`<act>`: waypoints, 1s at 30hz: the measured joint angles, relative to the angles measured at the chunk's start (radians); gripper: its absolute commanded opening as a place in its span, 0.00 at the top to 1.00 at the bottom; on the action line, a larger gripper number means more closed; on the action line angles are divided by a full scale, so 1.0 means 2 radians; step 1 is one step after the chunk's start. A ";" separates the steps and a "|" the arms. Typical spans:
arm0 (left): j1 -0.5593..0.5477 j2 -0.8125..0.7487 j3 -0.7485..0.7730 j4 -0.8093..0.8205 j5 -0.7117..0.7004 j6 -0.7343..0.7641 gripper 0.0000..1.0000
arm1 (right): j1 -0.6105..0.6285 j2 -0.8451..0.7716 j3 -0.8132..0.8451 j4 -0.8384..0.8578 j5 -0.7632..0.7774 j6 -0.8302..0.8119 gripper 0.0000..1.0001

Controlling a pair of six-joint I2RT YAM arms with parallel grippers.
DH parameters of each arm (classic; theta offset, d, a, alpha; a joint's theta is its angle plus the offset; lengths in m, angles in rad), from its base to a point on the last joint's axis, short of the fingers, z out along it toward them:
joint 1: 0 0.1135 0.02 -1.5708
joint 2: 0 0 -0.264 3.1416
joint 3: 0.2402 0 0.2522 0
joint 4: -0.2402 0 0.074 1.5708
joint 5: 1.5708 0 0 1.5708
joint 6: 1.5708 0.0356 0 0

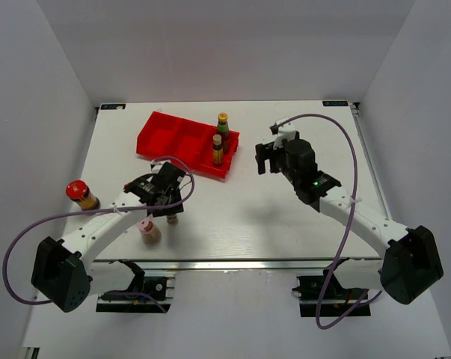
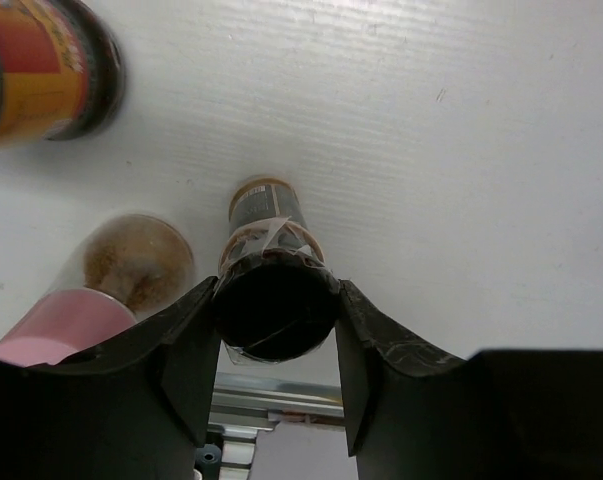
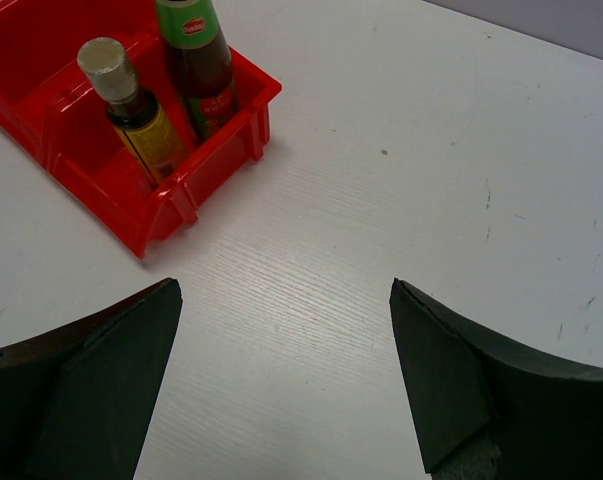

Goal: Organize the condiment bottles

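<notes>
Near the front left of the table (image 1: 285, 217), I am pinching the dark-capped bottle (image 2: 266, 215) with the left gripper (image 2: 276, 300), fingers clamped on its cap, just beside the pink-capped bottle (image 2: 131, 265). I am hovering the right gripper (image 3: 286, 290), fingers apart, near the red tray (image 3: 216, 165), whose end compartment is holding the green bottle (image 3: 201, 60) and the yellow-capped bottle (image 3: 141, 120).

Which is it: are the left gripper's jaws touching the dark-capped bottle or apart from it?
Touching. In the left wrist view both jaws of the left gripper press against the dark-capped bottle at its cap, with no gap.
</notes>
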 measured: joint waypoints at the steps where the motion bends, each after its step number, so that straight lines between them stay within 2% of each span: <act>1: 0.000 0.000 0.005 -0.002 -0.006 0.000 0.73 | 0.000 0.000 0.000 0.000 0.002 0.000 0.11; 7: 0.000 0.032 0.087 0.019 -0.061 0.007 0.75 | 0.000 0.000 -0.002 0.001 0.032 0.004 0.11; 13: 0.018 0.162 0.246 0.063 -0.089 0.046 0.78 | -0.019 -0.002 -0.009 0.002 0.071 0.024 0.11; 17: 0.058 0.241 0.333 0.093 -0.063 0.077 0.84 | -0.053 -0.002 -0.010 -0.002 0.076 0.050 0.11; 21: 0.091 0.329 0.427 0.112 -0.047 0.108 0.84 | -0.093 -0.002 -0.010 -0.017 0.078 0.079 0.11; 30: 0.102 0.478 0.588 0.112 0.000 0.160 0.83 | -0.130 -0.002 -0.011 -0.029 0.073 0.108 0.11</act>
